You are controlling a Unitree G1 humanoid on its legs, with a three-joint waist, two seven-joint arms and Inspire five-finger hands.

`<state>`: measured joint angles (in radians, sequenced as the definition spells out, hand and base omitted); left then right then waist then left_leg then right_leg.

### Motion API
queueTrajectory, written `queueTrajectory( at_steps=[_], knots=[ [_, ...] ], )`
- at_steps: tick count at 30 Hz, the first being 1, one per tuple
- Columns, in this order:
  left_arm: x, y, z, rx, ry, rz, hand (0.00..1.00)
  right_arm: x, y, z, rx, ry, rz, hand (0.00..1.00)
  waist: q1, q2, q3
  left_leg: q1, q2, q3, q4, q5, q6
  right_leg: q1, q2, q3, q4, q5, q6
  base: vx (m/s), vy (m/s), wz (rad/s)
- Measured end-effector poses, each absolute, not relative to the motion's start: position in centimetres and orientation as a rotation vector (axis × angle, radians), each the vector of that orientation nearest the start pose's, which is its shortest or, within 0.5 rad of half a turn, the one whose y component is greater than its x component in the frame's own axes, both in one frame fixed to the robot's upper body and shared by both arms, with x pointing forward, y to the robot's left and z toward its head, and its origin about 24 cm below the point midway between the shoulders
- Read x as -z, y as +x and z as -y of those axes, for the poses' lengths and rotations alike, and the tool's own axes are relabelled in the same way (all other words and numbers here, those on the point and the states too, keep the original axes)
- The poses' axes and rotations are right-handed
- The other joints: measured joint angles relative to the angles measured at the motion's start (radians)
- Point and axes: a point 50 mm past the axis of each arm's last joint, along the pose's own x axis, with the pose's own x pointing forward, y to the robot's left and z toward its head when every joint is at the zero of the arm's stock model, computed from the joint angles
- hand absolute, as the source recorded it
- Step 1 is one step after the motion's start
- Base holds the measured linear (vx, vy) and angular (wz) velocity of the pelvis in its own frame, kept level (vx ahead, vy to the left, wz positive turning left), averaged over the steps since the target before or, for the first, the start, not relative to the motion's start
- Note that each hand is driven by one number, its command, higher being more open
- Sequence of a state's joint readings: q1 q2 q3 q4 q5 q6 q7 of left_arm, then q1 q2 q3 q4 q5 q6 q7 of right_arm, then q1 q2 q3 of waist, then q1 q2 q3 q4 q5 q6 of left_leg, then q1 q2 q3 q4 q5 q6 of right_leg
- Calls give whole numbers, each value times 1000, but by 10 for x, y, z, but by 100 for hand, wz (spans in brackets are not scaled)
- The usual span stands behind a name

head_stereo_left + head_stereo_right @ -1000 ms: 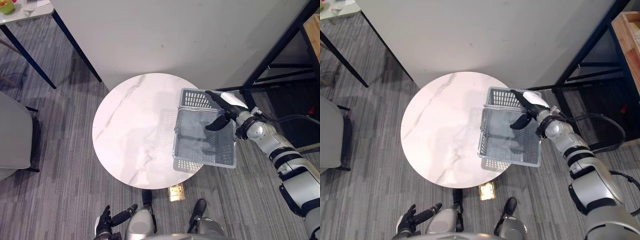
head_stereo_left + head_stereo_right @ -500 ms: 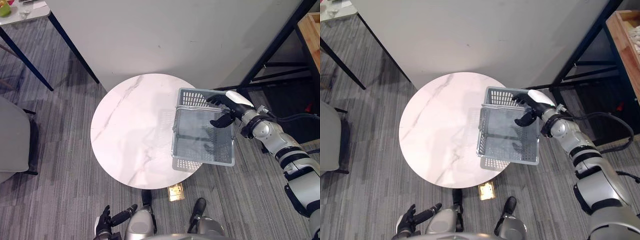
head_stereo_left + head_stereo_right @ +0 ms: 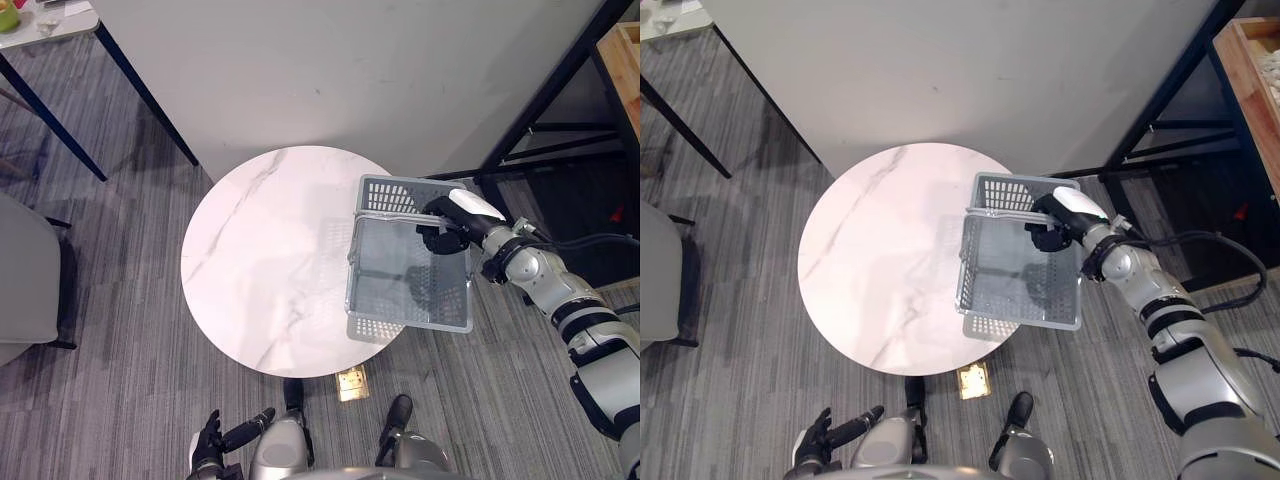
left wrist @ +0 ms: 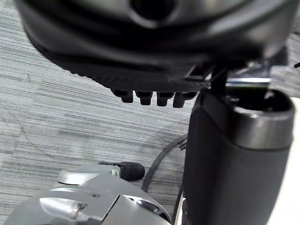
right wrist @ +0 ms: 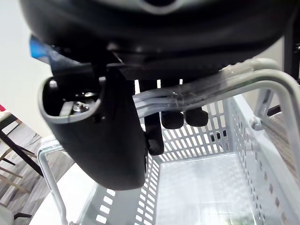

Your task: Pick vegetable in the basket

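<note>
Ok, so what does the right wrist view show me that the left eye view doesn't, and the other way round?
Right wrist view: the grip from close up, with the fingers of the right hand curled over the wire handle, and the slotted wall of the basket past them.
Left eye view: the layout, with the basket at the right edge of the round marble table, partly past it, the left hand low and open, and a grey chair at the left.
Both: the right hand on the grey basket.
</note>
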<state>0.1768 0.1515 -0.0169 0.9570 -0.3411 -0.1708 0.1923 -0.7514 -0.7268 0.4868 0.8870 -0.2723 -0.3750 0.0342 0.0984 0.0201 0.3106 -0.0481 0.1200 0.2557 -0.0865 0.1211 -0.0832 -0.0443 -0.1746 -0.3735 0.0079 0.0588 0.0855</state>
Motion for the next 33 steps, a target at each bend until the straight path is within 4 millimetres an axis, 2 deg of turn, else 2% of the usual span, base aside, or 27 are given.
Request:
queueTrajectory(
  at_steps=[12,19,24,33],
  knots=[
    [150,84,-223,-478,-53,-950,100,-106,351,247,-305,-1158,69,0,-10,-5,-7,8,1,12,0,1,-1,-4,-1,16,6,4,1,-3,2,-3],
    [150,82,-227,-494,-39,-959,100,-101,340,241,-360,-1130,84,0,-30,-36,-28,11,1,21,0,1,-2,-8,0,26,6,8,3,-21,17,-5],
    [150,79,-228,-503,-33,-967,100,-117,337,232,-382,-1103,163,0,-50,-42,-43,13,1,37,0,3,-1,-16,0,46,4,18,3,-43,21,-10],
    [153,70,-229,-521,-21,-1000,100,-133,335,233,-384,-945,144,0,-64,-46,-90,14,1,45,0,4,-2,-23,2,62,-4,29,4,-43,16,-5]
  ],
)
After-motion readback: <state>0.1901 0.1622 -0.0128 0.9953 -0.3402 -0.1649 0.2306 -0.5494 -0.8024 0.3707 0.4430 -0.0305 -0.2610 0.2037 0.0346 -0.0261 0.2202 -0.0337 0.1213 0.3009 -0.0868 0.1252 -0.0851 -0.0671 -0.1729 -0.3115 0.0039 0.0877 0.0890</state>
